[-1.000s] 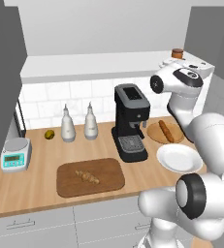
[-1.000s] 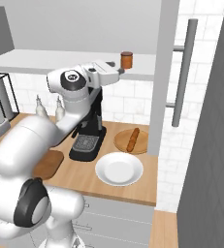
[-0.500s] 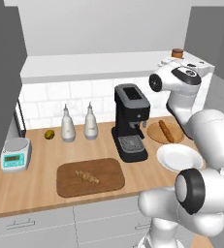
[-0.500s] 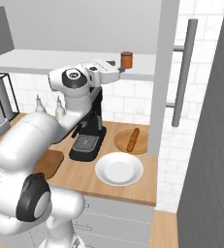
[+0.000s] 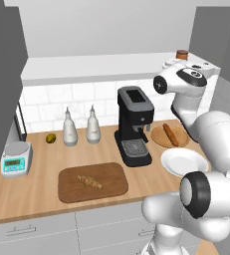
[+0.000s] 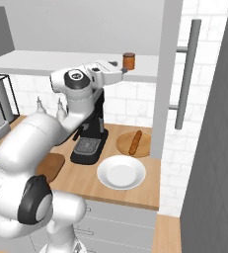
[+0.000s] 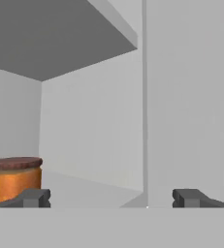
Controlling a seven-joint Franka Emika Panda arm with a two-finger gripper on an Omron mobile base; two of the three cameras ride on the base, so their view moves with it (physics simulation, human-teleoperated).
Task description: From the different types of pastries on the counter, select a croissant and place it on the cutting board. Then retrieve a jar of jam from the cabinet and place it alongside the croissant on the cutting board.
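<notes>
- Reaching up to the cabinet shelf, the gripper (image 7: 111, 197) has its jaws spread as wide as they go, with nothing between them.
- The jar of jam (image 7: 14, 180) stands upright on the shelf floor, off toward the left fingertip in the hand view rather than centred in the gap; from this angle I cannot tell whether that finger touches it.
- In the right base view the jar of jam (image 6: 129, 61) sits near the shelf's front edge, just beyond the hand and beside the open cabinet door (image 6: 166, 79).
- The croissant (image 5: 89, 182) already lies on the cutting board (image 5: 69, 189), well below the jar and far to its left in the left base view, so the first half of the task looks done.
- Handling, as a judgement: the jar is rigid, probably glass, smooth-sided and moderately heavy for its size, so it could slip or tip if pinched off-centre.
- The best hold looks to be across the orange body, below the brown lid, pads on opposite sides of the round wall.
- The hand probably needs to shift sideways toward the jar before closing, so that the jar sits between both fingers.
- The stick pastry (image 5: 170, 134) rests on the round wooden plate (image 5: 158, 139), beside the coffee machine (image 5: 133, 124), well below the jar.
</notes>
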